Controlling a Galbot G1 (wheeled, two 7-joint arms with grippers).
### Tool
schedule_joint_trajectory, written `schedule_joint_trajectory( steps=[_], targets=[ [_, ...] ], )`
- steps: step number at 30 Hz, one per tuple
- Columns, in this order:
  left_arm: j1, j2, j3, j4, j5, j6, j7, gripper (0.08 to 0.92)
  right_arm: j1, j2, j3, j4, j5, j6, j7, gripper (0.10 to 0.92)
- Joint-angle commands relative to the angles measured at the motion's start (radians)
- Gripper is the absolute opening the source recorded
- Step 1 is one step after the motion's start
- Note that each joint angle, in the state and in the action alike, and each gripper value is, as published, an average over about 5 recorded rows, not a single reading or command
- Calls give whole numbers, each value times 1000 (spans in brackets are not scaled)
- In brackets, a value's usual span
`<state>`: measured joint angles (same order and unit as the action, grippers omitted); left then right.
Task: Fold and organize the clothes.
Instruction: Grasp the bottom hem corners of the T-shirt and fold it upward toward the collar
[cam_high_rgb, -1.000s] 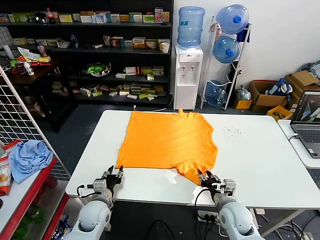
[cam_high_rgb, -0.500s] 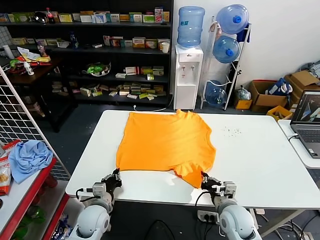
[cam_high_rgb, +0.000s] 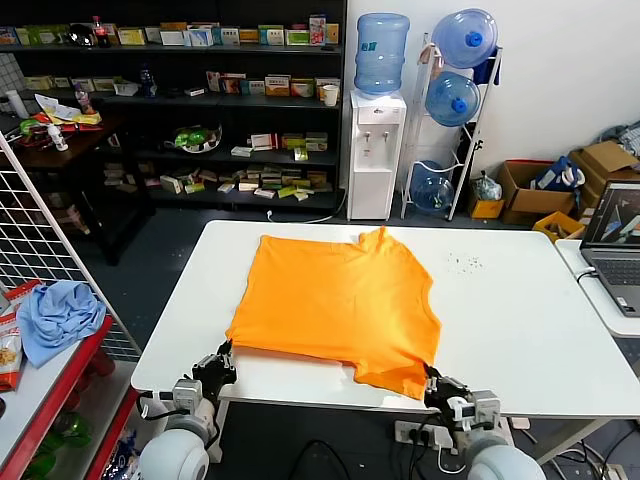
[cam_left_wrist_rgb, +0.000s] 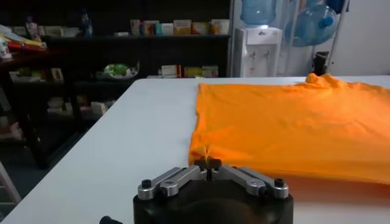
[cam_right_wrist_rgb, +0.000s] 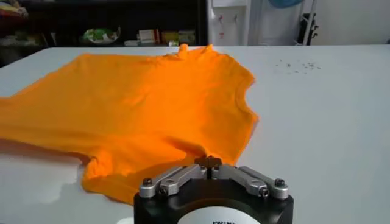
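Gripping T-shirt (cam_high_rgb: 335, 305) near edge, left end effector (cam_high_rgb: 222, 352), right end effector (cam_high_rgb: 433, 378) seemingly pinching

Left tool (cam_high_rgb: 222, 357) and right tool (cam_high_rgb: 436, 384) are both low at the near edge. Fingers of each are closed together.

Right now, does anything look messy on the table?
Yes. The orange shirt lies crooked, bunched at its near corner by the right tool. The left tool pinches its other corner. Small dark specks dot the table.
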<state>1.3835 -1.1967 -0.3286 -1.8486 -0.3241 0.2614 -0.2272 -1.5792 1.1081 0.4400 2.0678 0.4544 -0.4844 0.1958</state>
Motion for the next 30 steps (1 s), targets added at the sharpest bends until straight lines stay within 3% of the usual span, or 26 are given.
schedule_joint_trajectory(
  steps=[1, 6, 10, 20, 30],
  targets=[
    [179, 22, -3, -138, 45, -5, -8, 97, -220, -69, 53, 194, -19, -11, 18, 124],
    [210, 36, -13, -190, 54, -13, -16, 97, -190, -91, 76, 195, -14, 0, 10, 124],
    [163, 35, -14, -172, 52, -27, -18, 97, -92, -98, 81, 116, -7, 27, -15, 124],
    [-67, -12, 32, 11, 75, -72, -14, 97, 220, -95, 13, -192, -56, 181, -109, 124],
    [-228, -34, 69, 222, 72, -74, -13, 97, 449, -33, -104, -427, -86, 204, -134, 124]
  ],
)
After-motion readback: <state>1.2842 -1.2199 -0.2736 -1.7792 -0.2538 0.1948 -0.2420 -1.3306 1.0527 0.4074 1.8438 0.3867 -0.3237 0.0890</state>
